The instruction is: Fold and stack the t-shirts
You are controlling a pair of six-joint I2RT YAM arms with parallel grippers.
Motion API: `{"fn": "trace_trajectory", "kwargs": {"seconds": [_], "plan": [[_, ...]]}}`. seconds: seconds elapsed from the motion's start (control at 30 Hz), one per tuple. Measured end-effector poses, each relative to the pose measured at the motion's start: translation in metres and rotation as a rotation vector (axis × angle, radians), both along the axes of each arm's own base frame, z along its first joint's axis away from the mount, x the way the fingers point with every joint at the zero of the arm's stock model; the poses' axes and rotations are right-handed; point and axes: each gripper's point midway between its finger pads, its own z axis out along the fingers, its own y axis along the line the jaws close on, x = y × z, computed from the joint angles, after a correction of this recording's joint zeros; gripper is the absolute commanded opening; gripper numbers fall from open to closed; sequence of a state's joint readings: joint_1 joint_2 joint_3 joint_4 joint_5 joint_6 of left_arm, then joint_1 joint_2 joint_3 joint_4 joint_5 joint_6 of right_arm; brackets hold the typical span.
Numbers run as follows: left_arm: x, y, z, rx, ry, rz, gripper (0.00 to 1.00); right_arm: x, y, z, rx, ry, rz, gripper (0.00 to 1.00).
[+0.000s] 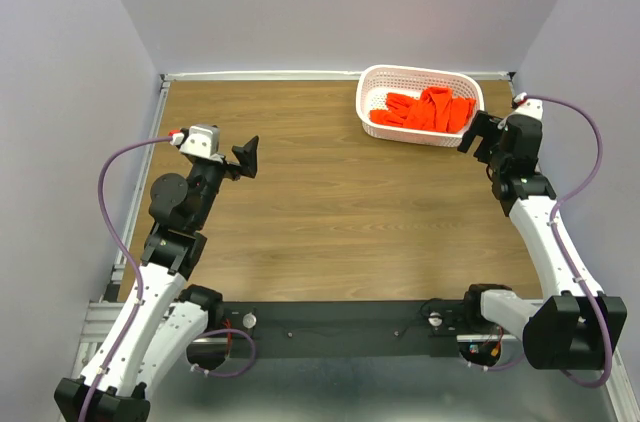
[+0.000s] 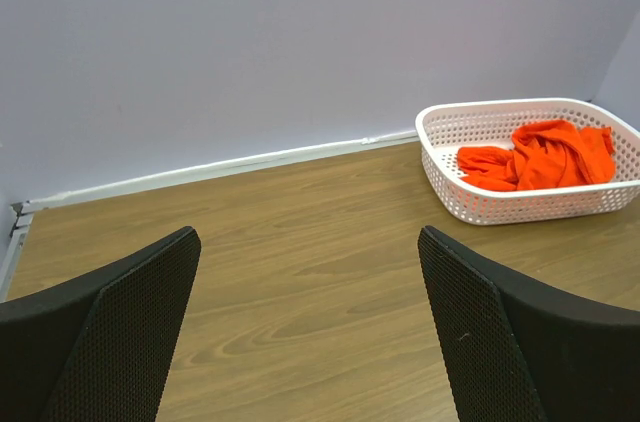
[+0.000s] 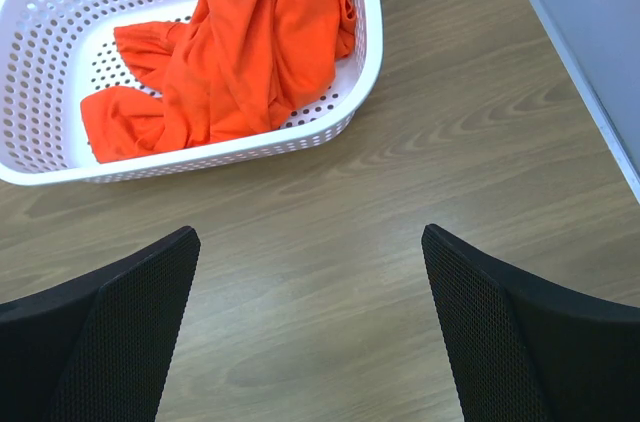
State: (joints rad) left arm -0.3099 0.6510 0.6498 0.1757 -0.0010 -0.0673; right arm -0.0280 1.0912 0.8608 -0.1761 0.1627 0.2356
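Right pincer (image 3: 308, 237): jaws wide, holding nothing, over the desk (image 3: 450, 142). Just ahead of it, a t-shirt lies crumpled in the white basket (image 3: 366, 32). Left pincer (image 2: 308, 237): also wide and empty, basket well ahead to its right. Nothing folded or stacked yet; judged at the start.

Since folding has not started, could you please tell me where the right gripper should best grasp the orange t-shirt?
Probably the raised fold along the middle of the t-shirt, coming from straight above: the basket walls block sideways approaches, and that bunched ridge appears to stand highest.
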Motion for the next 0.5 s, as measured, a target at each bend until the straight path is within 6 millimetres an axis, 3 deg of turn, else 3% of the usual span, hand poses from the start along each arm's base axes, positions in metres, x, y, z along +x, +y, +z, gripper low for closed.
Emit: {"fn": "trace_trajectory", "kwargs": {"seconds": [0.37, 0.5], "plan": [[-0.003, -0.007, 0.0, 0.007, -0.002, -0.044, 0.98, 0.0, 0.002, 0.002, -0.017, -0.001, 0.027, 1.0], [-0.005, -0.016, 0.0, 0.014, -0.005, -0.095, 0.98, -0.003, 0.019, 0.003, -0.052, -0.019, 0.166, 1.0]]}}
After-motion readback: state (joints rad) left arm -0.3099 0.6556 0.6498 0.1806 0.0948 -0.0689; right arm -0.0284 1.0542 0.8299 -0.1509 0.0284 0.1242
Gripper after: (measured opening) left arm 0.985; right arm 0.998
